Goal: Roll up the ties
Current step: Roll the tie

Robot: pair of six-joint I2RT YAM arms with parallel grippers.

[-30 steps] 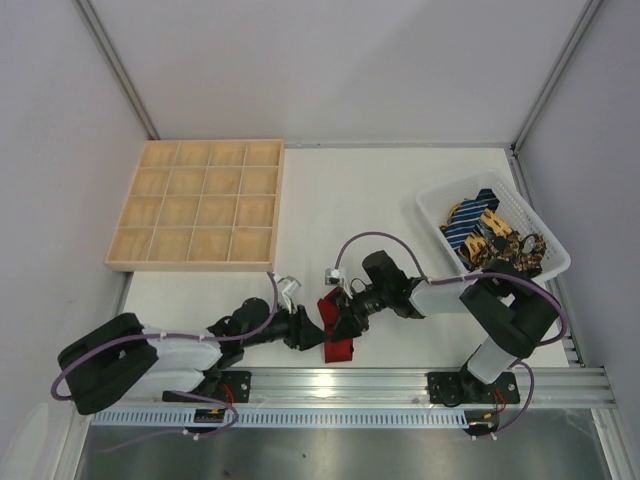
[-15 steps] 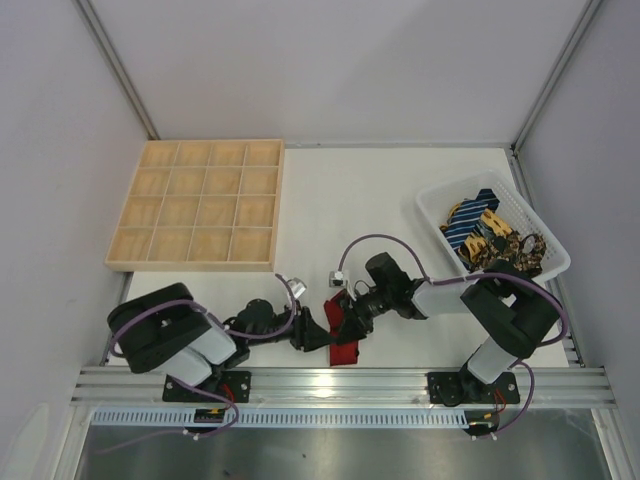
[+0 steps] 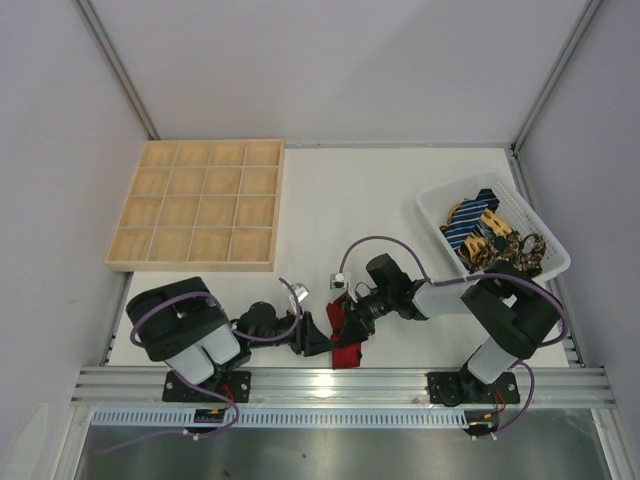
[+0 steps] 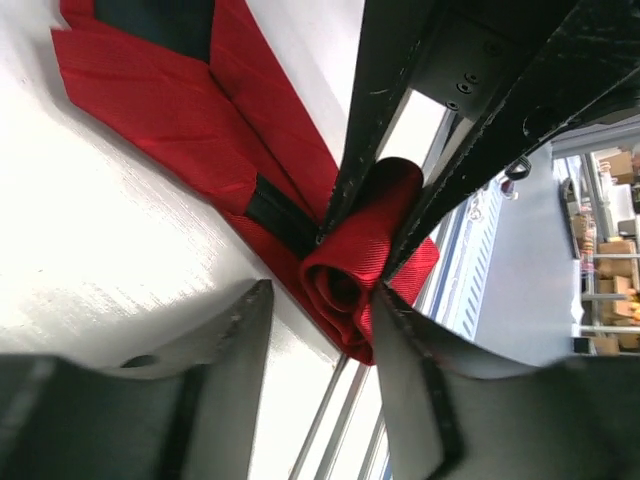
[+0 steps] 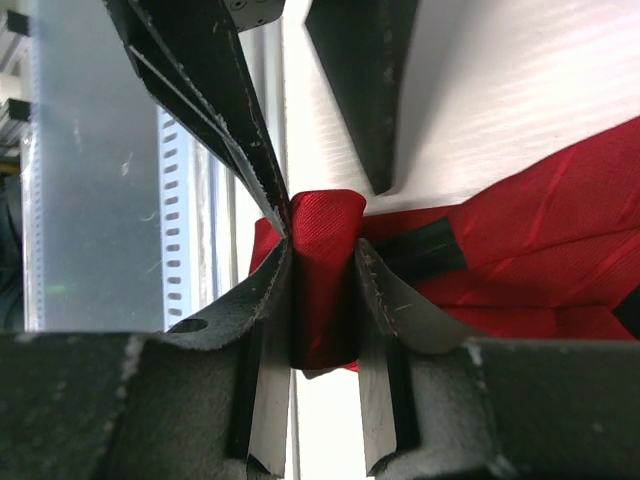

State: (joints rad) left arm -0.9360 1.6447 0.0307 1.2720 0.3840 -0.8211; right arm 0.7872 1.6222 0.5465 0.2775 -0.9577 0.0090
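Pinching the red tie's [image 4: 250,140] coil, our right gripper [image 5: 322,290] holds; left gripper [image 4: 320,320] straddles it half-open; slackening risks unrolling.

Red tie's [image 4: 200,130] flat length cropped by the left-wrist view's top edge, its roll partly behind pincer fingers [image 4: 385,120].

We count one red tie [image 3: 343,333] on the table near the front rail, and a heap of other ties [image 3: 488,234] in the one white basket [image 3: 436,207] — too tangled to number, though navy-striped, mustard and speckled cloth show. One wooden tray [image 3: 196,205] holds sixteen compartments — four rows of four. Two arms, each with one purple cable [image 3: 378,240].
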